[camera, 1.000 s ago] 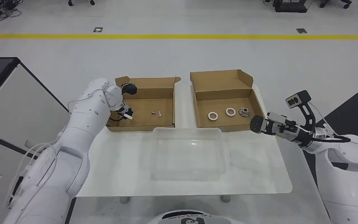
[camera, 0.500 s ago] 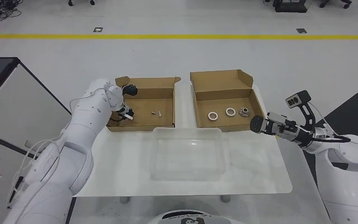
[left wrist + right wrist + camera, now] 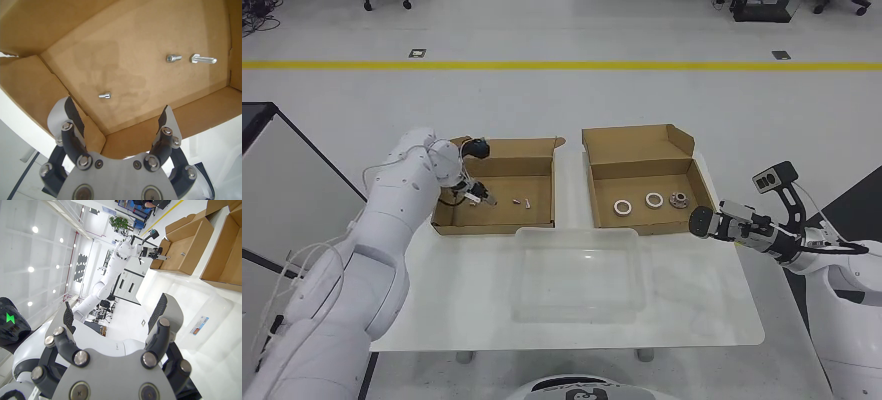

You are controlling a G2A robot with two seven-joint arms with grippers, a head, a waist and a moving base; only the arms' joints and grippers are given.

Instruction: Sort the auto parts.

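My left gripper (image 3: 480, 197) (image 3: 117, 108) hangs open over the left end of the left cardboard box (image 3: 538, 170), nothing between its fingers. On the box floor below it lies a small bolt (image 3: 105, 95). Farther along lie a short bolt (image 3: 173, 58) (image 3: 517, 203) and a long bolt (image 3: 203, 59) (image 3: 528, 203). The right cardboard box (image 3: 642, 150) holds two white rings (image 3: 623, 208) (image 3: 654, 200) and a metal hub (image 3: 679, 199). My right gripper (image 3: 700, 222) (image 3: 115, 307) is open and empty, just off that box's front right corner.
A clear plastic bin (image 3: 582, 275) (image 3: 198, 313) stands on the white table (image 3: 712, 310) in front of both boxes. The boxes' flaps stand up at the back. The table's front edge runs straight near the robot.
My left gripper has opened and moved only a little, still near the box's left wall. The right arm has kept still.
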